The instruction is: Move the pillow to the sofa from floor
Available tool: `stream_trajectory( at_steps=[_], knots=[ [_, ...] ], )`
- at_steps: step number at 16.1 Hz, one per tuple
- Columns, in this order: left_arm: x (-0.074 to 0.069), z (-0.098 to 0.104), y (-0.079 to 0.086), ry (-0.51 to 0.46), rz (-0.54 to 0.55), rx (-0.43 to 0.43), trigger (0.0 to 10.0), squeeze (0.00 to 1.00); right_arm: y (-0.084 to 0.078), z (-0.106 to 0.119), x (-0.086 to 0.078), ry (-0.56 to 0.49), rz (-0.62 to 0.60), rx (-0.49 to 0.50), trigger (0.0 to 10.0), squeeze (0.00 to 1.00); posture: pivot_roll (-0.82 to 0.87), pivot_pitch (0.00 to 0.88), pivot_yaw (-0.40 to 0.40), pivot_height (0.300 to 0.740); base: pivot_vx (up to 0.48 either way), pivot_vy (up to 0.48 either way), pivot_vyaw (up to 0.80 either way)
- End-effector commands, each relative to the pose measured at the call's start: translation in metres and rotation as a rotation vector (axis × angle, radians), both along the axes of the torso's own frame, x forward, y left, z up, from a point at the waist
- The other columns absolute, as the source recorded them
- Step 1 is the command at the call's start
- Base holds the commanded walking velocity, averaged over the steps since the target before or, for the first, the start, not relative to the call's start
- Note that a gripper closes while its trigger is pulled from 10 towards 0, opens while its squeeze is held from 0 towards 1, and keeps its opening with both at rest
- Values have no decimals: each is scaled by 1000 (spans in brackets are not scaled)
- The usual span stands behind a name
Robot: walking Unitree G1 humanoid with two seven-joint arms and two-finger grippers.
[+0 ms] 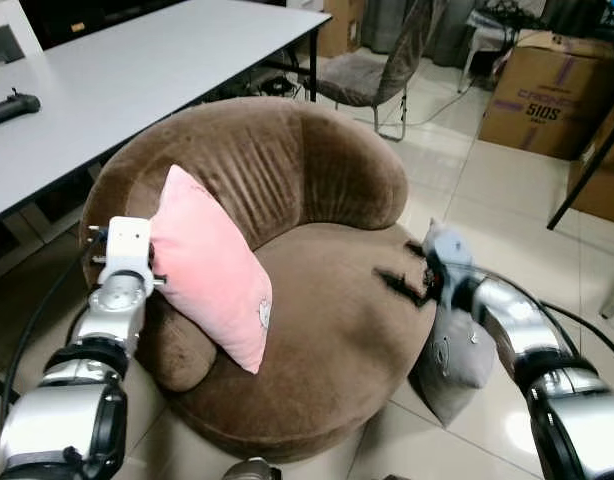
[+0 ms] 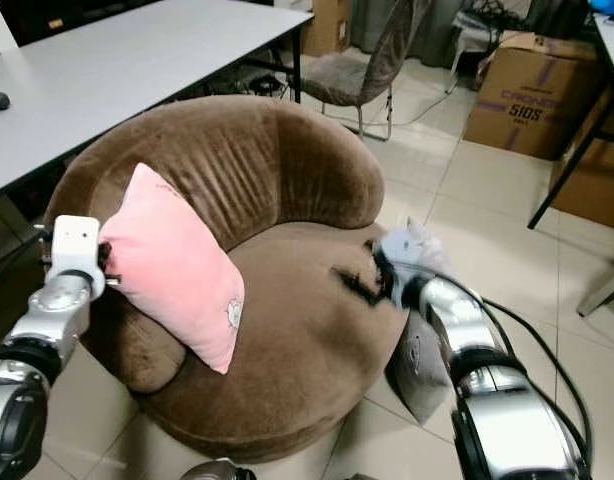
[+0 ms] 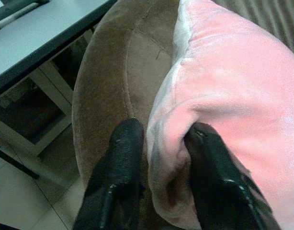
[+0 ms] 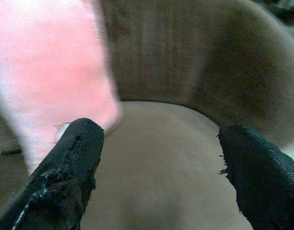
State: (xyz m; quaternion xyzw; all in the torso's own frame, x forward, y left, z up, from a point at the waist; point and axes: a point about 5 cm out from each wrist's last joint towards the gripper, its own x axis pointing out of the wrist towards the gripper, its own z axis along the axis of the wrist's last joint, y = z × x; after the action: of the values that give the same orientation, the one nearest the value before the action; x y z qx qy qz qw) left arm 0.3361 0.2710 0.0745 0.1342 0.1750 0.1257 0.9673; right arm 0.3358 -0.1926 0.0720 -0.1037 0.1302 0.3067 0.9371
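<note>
I've got the left hand (image 3: 159,158) pinching the pink pillow's (image 1: 212,268) edge as it rests on the sofa (image 1: 317,330) (right hand (image 4: 159,167) open).

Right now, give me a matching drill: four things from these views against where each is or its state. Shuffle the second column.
Things:
1. pink pillow
2. grey pillow
3. left claw
4. right claw

States:
A. on the floor, leaning against the sofa
B. open, over the sofa seat
C. resting on the sofa
D. shut on a pillow edge

Pairs: 1-C, 2-A, 3-D, 4-B
</note>
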Motion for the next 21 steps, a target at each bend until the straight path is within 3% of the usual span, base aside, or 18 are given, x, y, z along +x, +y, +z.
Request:
stream_trajectory(
  at_steps=[1, 3, 4, 6, 8, 10, 13, 17, 21],
  knots=[
    [-1, 1, 4, 11, -6, -2, 10000, 1000, 13, -3, -1, -2, 28, 40, 10000, 0, 36, 0, 54, 740, 0, 0, 0],
    [-1, -1, 3, 29, -22, -12, 10000, 1000, 56, 4, -5, -113, 207, 108, 10000, 0, 34, 0, 56, 740, 0, 0, 0],
    [0, -1, 2, 31, -32, -12, 10000, 1000, 73, 9, -5, -146, 266, 110, 10000, 0, 36, 0, 55, 740, 0, 0, 0],
    [2, 2, 2, 23, -40, -26, 10000, 1000, 105, 26, -10, -190, 437, 213, 10000, 0, 39, 0, 55, 740, 0, 0, 0],
    [3, 6, 5, 16, -50, -31, 10000, 1000, 120, 60, -2, -214, 530, 229, 10000, 0, 39, 0, 58, 740, 0, 0, 0],
    [3, 8, 8, 16, -55, -30, 10000, 1000, 126, 55, 7, -170, 466, 136, 10000, 0, 48, 0, 59, 740, 0, 0, 0],
    [3, 8, 7, 26, -92, -34, 10000, 1000, 137, 52, -6, -136, 547, 218, 10000, 0, 57, 0, 58, 740, 0, 0, 0],
    [4, 13, 11, 29, -123, -59, 10000, 1000, 126, 61, -11, -124, 623, 269, 10000, 0, 53, 0, 61, 740, 0, 0, 0],
    [8, 29, 20, -39, -156, -136, 10000, 1000, 118, 62, -16, -106, 642, 284, 10000, 0, 53, 0, 65, 740, 0, 0, 0]
  ],
)
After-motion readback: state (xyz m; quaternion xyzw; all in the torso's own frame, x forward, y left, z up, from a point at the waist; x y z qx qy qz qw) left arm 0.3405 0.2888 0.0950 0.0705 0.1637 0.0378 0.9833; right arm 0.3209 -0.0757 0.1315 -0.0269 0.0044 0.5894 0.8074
